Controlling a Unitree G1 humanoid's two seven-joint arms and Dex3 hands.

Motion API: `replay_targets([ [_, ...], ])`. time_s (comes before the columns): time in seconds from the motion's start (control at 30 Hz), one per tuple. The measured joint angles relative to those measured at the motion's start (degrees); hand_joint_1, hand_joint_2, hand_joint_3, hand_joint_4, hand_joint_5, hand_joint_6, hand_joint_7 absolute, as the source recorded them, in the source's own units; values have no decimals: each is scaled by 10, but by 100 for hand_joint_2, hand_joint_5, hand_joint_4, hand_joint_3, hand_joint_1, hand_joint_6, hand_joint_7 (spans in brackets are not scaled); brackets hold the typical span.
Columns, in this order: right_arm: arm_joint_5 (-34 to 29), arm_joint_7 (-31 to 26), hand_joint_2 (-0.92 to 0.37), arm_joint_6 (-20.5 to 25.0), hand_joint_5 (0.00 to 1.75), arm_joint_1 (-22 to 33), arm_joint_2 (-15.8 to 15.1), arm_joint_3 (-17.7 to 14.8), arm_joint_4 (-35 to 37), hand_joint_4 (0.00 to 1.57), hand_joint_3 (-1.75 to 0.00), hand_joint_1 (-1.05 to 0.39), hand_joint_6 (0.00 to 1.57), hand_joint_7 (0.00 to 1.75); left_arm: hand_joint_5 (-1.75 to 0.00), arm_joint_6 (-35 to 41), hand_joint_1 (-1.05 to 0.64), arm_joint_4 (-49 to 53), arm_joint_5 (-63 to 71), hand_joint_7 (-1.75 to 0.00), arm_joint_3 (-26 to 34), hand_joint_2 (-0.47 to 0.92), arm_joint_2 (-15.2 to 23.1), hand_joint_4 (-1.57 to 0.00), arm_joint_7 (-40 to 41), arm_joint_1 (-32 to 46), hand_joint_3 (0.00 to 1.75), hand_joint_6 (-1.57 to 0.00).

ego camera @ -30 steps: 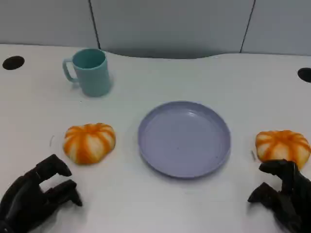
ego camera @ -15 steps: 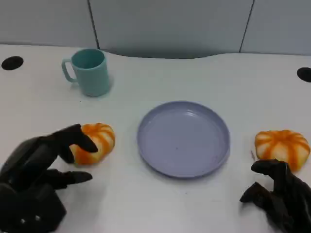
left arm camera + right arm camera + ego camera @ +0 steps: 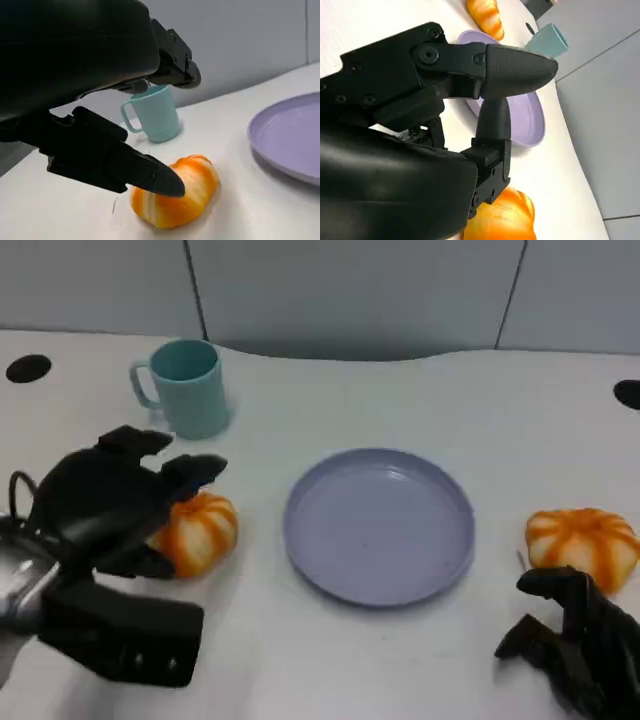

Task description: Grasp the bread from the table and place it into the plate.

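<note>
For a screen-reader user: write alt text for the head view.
The robot's left hand reaches over an orange-striped bread roll on a white table, fingers spread around it. A lavender plate sits centre, a teal mug behind, a second roll beside the right hand.

A teal mug [image 3: 185,387] stands upright up at ten o'clock on the white table [image 3: 420,400], handle turned toward nine. Two dark round holes sit in the tabletop, one [image 3: 27,368] at the far nine o'clock edge, the other [image 3: 628,393] at three. Grey wall panels [image 3: 350,290] run across twelve.
</note>
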Motion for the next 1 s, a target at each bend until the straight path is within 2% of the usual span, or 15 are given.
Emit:
replay_targets([
  [0.13,0,-4,-92,2,175,1,0,0,-4,48,-56,-41,26,162,-3,6,-77,84,-11,-1,-40,85,-1,-1,-6,-56,0,-13],
  [0.2,1,-9,-92,6,175,2,0,-1,-9,48,-53,-41,27,162,0,9,-72,126,-17,-1,-59,83,-5,0,-7,-81,0,-12],
  [0.4,4,-11,-92,12,175,5,4,-2,-16,47,-54,-42,27,161,0,30,-66,278,-33,0,-114,78,-37,0,-22,-169,0,-9],
  [0.57,4,-12,-92,13,175,7,6,-2,-20,46,-55,-42,28,162,0,40,-61,373,-43,-2,-154,71,-65,0,-29,-223,0,-12],
  [0.77,4,-12,-92,12,175,12,6,-2,-24,46,-56,-41,28,162,0,47,-58,472,-48,-2,-197,70,-96,0,-20,-257,0,-13],
  [0.87,6,-11,-92,12,175,13,6,-3,-24,50,-55,-41,29,162,0,45,-59,500,-53,-2,-209,71,-105,0,-11,-271,0,-13],
  [1.0,12,-12,-92,17,175,15,6,-3,-31,48,-57,-40,27,162,0,57,-62,542,-65,-1,-217,72,-127,0,-12,-290,0,-13],
])
